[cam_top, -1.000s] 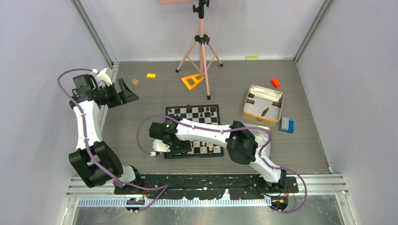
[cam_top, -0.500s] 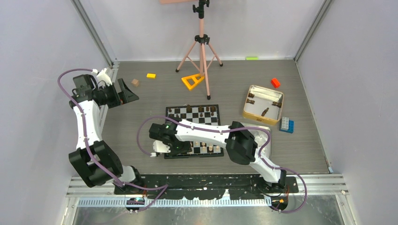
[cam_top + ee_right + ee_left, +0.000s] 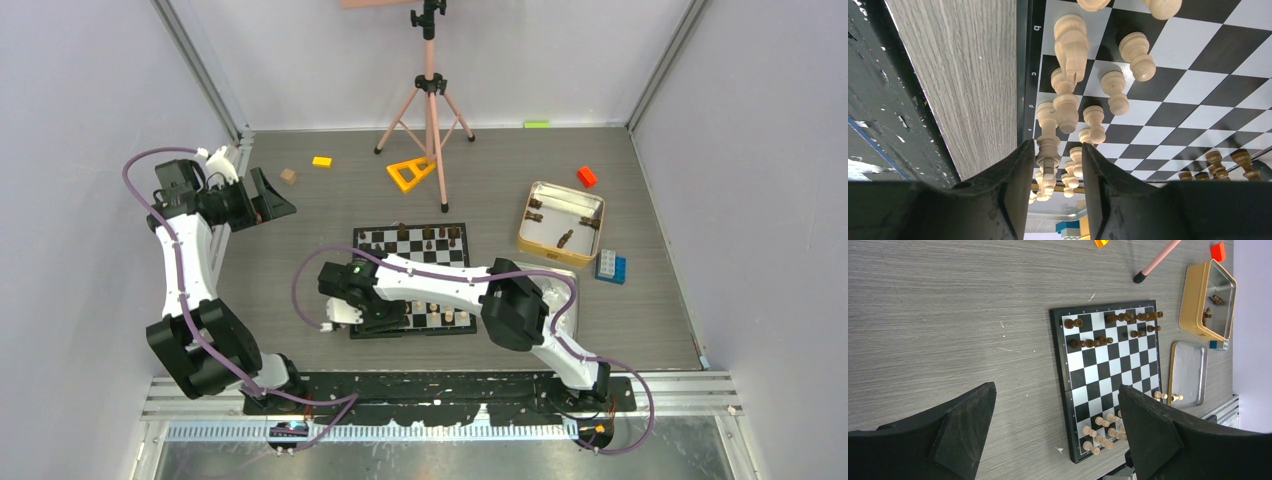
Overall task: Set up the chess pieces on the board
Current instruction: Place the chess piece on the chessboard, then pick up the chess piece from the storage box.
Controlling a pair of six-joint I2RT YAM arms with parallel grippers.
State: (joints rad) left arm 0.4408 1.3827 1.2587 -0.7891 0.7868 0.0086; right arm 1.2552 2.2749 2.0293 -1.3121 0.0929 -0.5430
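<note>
- Since a second ago my right gripper (image 3: 1056,150) has loosened: its fingers stand parted either side of a light piece (image 3: 1048,132) standing at the board (image 3: 1173,85) near edge.
- Left gripper (image 3: 1056,387) gapes wide, empty, above the desk's far-left part.

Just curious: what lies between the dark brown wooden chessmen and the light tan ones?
Only bare squares of the checkered chessboard, per the left wrist view.
</note>
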